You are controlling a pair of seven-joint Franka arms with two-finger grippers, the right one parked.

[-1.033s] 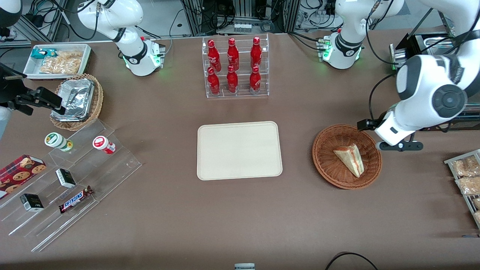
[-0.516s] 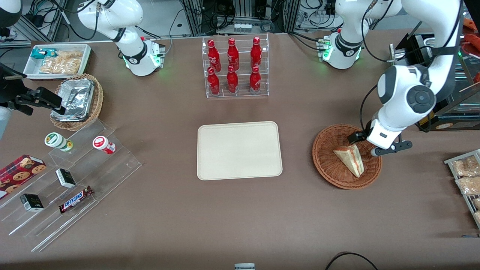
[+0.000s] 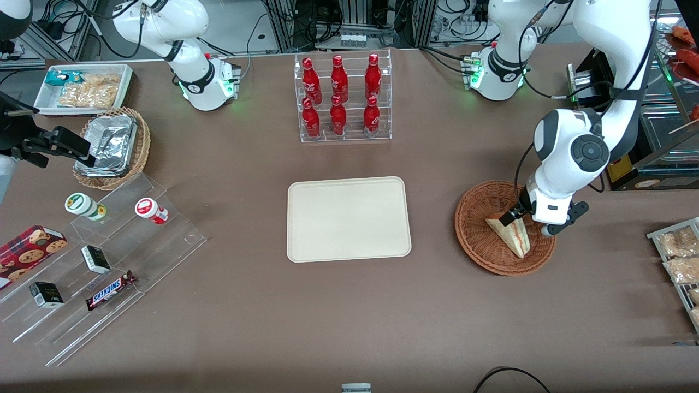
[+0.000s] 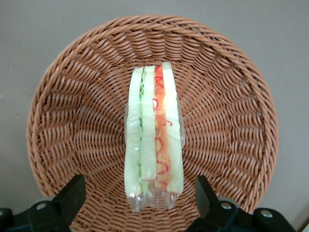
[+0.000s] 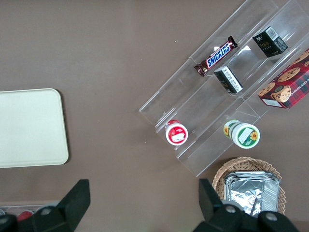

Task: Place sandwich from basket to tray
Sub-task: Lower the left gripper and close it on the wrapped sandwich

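Note:
The sandwich (image 3: 512, 236), a clear-wrapped white-bread wedge with red-orange and green filling, lies in the reddish-brown wicker basket (image 3: 474, 221) toward the working arm's end of the table. The left gripper (image 3: 528, 222) is open and low over the basket, one finger on each side of the wedge's wide end. In the left wrist view the sandwich (image 4: 153, 130) lies lengthwise in the basket (image 4: 231, 125), and the gripper (image 4: 139, 193) straddles its near end without touching it. The cream tray (image 3: 348, 218) lies bare at the table's middle; it also shows in the right wrist view (image 5: 29, 128).
A clear rack of red bottles (image 3: 341, 98) stands farther from the front camera than the tray. Bagged snacks (image 3: 680, 256) lie at the working arm's table edge. A clear stepped stand with snacks (image 3: 104, 262), a tan basket with foil container (image 3: 112, 144) and a white bin (image 3: 84, 87) lie toward the parked arm's end.
The left gripper has moved from beside the basket's rim to over the basket and come down, so its open fingers now straddle the sandwich's wide end. The sandwich has not moved.

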